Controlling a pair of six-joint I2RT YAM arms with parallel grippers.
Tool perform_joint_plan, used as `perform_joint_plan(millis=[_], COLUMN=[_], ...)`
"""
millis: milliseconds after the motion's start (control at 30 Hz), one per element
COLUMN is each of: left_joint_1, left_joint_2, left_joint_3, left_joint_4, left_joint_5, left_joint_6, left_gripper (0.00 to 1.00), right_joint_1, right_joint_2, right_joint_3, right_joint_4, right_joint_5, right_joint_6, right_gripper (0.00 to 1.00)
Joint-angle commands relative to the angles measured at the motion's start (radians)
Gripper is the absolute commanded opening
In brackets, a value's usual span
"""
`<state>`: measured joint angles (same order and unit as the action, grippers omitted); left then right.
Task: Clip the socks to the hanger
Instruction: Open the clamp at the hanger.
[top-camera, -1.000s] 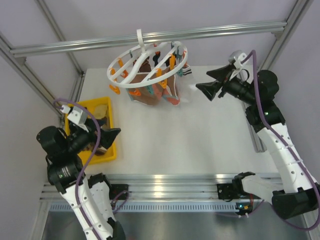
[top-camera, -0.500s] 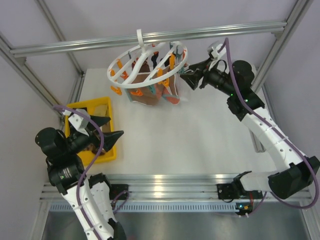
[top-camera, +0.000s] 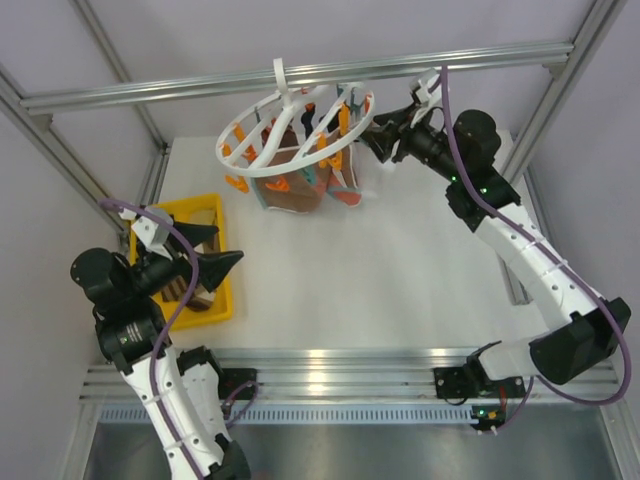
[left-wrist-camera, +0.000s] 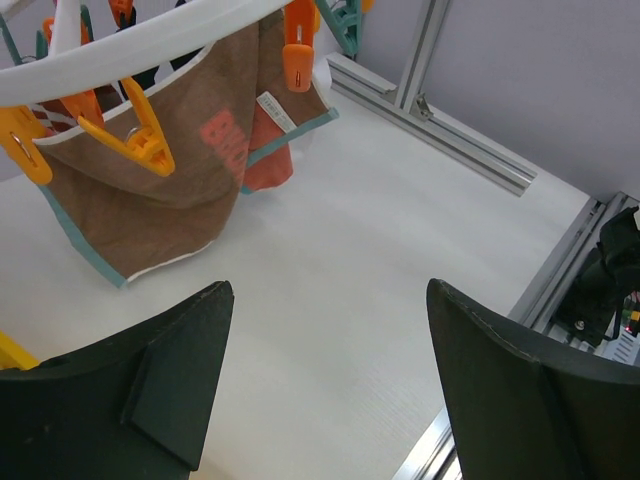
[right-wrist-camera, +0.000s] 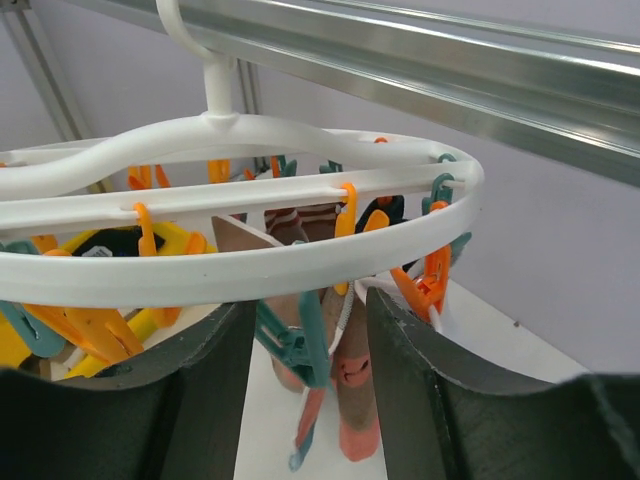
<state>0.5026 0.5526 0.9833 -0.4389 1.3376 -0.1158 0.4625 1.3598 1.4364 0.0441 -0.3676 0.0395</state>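
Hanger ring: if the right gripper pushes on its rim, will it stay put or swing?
It would likely swing: the hanger seems to hang only by its hook from the rail. It looks like thin plastic, so probably light but stiff. The clipped socks droop limp and would probably sway with it.

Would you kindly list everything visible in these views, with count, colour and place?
round white plastic drying hanger: one, white, hooked on the rail.
plastic clips: many, orange and teal, dangling from the hanger.
soft fabric socks: several, mostly brown, clipped under the hanger.
rectangular plastic tray: one, yellow, table's left.
flat table: one, white, beneath everything.
aluminium rail: one, silver, overhead at the far side.
left gripper: one, black, open above the tray.
right gripper: one, black, jaws astride a teal clip.
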Motion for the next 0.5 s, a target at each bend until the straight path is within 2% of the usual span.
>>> perform_joint_plan(millis=[0, 133, 267, 333, 367, 467], left_joint_1=[0.005, 0.005, 0.004, -0.002, -0.007, -0.016], left_joint_2=[0.010, 0.026, 0.040, 0.036, 0.030, 0.020], left_joint_3=[-0.011, -0.021, -0.021, -0.018, -0.018, -0.011], left_joint_4=[0.158, 0.261, 0.354, 0.397, 0.407, 0.463], left_joint_5=[-0.003, -0.018, -0.023, -0.021, -0.021, -0.020], left_joint_6=[-0.068, -0.152, -0.234, -0.283, -0.292, -0.343], left_gripper=[0.83, 0.83, 0.83, 0.83, 0.83, 0.83], right_joint_1=[0.030, 0.041, 0.039, 0.045, 0.047, 0.050], right_joint_2=[0.018, 0.022, 0.018, 0.012, 0.010, -0.007], right_joint_3=[0.048, 0.044, 0.048, 0.056, 0.056, 0.052], right_joint_4=[0.046, 0.030, 0.022, 0.008, 0.005, -0.016], right_joint_5=[-0.016, -0.010, -0.008, -0.011, -0.016, -0.048], right_joint_6=[-0.020, -0.030, -0.032, -0.021, -0.020, 0.011], right_gripper=[0.48, 0.42, 0.15, 0.07, 0.00, 0.00])
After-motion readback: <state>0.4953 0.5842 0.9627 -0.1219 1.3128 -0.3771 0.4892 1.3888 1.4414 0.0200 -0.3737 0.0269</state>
